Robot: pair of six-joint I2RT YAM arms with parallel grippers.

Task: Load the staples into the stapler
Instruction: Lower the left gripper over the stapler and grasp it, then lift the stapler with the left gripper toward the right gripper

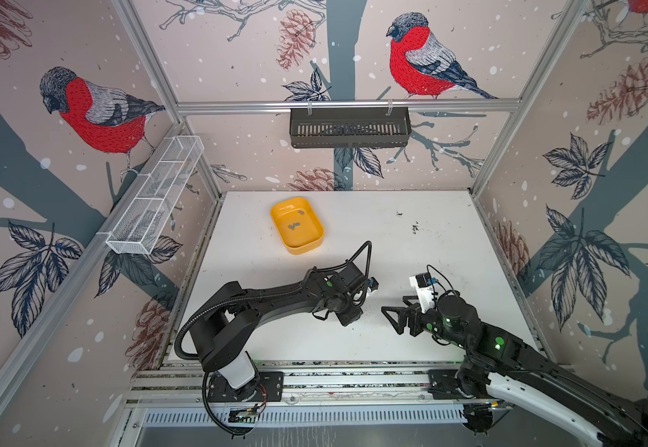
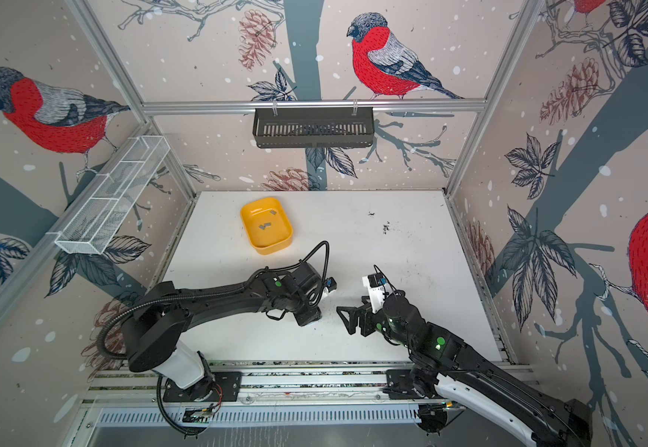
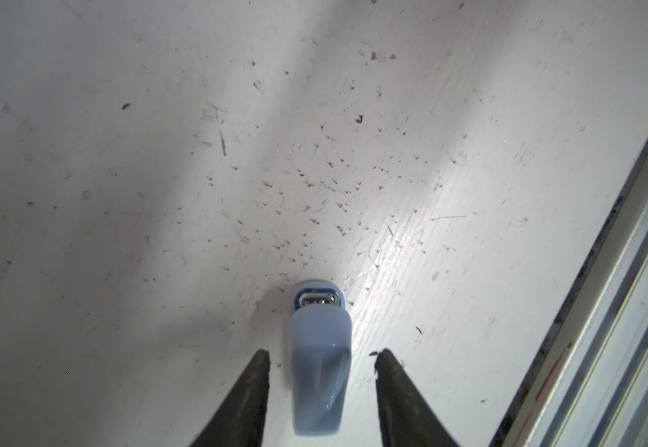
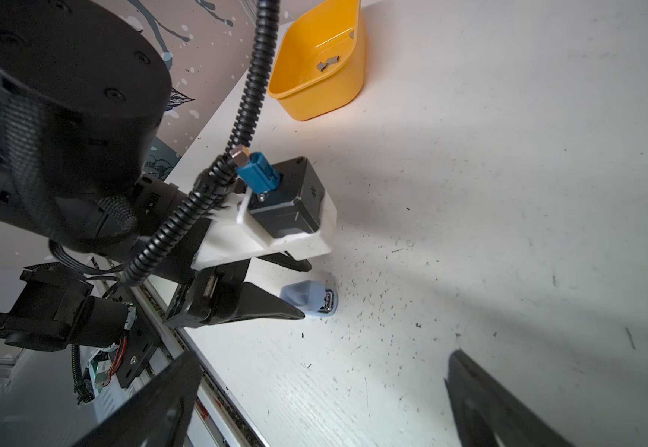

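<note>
Although the left gripper straddled the little blue stapler, its jaws stood only partly open, with a sliver of bare table showing on each side, so nothing was gripped yet. The stapler lay flat near the table's front edge, between the 2 arms. The right gripper hung close by, spread as wide as it goes and empty.

The likeliest trouble looked to be the squeeze itself. The stapler's body was small, rounded and glossy, so if 1 finger touched first it could twist or squirt out, perhaps toward the front rail. A grip low on the body might also pin the magazine shut.

The staples, a few thin grey strips, lay well apart from all this on the floor of the yellow tray. Being flat, they would probably resist pinching, and the tray's walls could foul wide jaws or let the tray slide.
</note>
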